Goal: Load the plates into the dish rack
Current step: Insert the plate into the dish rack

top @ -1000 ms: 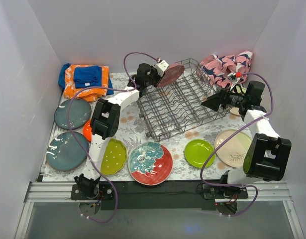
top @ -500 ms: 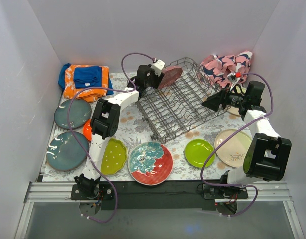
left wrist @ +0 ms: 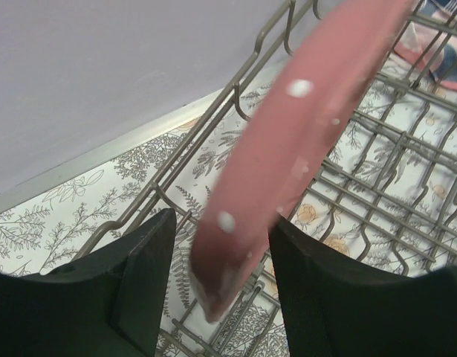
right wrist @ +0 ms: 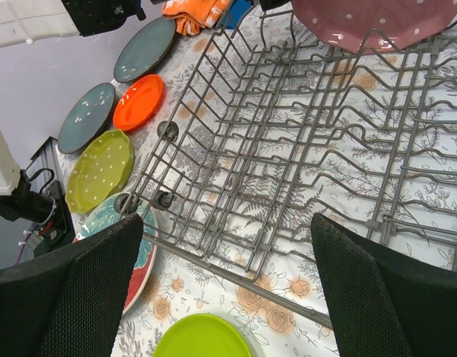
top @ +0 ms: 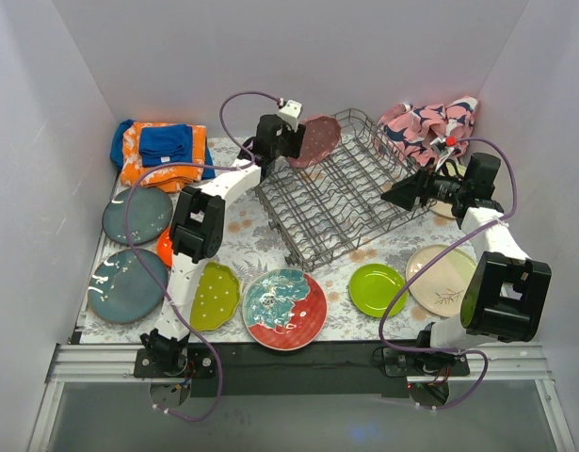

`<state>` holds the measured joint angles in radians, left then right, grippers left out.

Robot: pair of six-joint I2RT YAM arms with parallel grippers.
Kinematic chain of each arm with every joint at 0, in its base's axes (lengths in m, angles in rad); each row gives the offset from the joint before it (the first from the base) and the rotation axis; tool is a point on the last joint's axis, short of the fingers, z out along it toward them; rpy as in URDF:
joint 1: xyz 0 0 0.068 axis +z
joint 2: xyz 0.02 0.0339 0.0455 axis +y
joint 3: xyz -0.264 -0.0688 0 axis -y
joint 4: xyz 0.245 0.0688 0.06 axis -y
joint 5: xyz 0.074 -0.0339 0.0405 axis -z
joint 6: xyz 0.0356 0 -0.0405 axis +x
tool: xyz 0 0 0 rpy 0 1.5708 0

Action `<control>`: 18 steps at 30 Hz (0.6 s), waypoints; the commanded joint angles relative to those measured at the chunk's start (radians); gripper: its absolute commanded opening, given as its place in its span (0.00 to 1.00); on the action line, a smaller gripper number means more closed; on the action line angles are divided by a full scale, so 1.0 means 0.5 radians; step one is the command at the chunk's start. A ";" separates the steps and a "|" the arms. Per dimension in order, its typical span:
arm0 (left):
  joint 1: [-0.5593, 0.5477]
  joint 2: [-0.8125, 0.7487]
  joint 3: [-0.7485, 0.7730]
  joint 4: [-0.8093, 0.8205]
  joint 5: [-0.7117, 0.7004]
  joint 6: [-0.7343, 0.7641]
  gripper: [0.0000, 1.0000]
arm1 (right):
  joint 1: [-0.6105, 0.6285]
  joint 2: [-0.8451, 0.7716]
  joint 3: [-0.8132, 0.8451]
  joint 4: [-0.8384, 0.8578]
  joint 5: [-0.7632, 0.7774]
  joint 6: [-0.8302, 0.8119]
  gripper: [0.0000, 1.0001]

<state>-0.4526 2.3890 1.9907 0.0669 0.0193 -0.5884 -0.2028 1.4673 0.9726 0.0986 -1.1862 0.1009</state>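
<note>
A pink dotted plate (top: 319, 139) (left wrist: 287, 149) (right wrist: 369, 18) stands on edge in the far left corner of the grey wire dish rack (top: 336, 202) (left wrist: 377, 186) (right wrist: 302, 149). My left gripper (top: 291, 143) (left wrist: 221, 223) is open astride the plate's rim, with a gap showing on the left side. My right gripper (top: 394, 196) (right wrist: 228, 223) hangs wide open over the rack's right end, holding nothing. Flat on the table lie more plates: slate-blue (top: 137, 215), teal (top: 127, 284), orange (top: 165, 247), yellow-green dotted (top: 215, 296), red-teal floral (top: 285, 307), lime (top: 377, 288) and cream (top: 442, 279).
A folded orange-blue cloth (top: 160, 151) lies at the back left and a pink patterned cloth (top: 430, 122) at the back right. White walls close in the table on three sides. The left arm's cable loops out to the left of the rack.
My left jaws have opened off the pink dotted plate, which now leans back further in the rack corner. The left gripper has drawn back slightly. The right arm has not moved.
</note>
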 commanded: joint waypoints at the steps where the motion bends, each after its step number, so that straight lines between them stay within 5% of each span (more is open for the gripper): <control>1: 0.019 -0.155 0.105 -0.057 -0.042 -0.157 0.51 | -0.015 0.001 0.071 0.008 -0.051 -0.009 0.98; 18: 0.022 -0.256 0.142 -0.112 0.099 -0.237 0.52 | -0.015 -0.005 0.074 0.008 -0.061 -0.002 0.98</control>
<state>-0.4465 2.3886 2.0262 0.0196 0.0433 -0.6899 -0.2028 1.4677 0.9726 0.0986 -1.1896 0.1013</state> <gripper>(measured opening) 0.522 0.983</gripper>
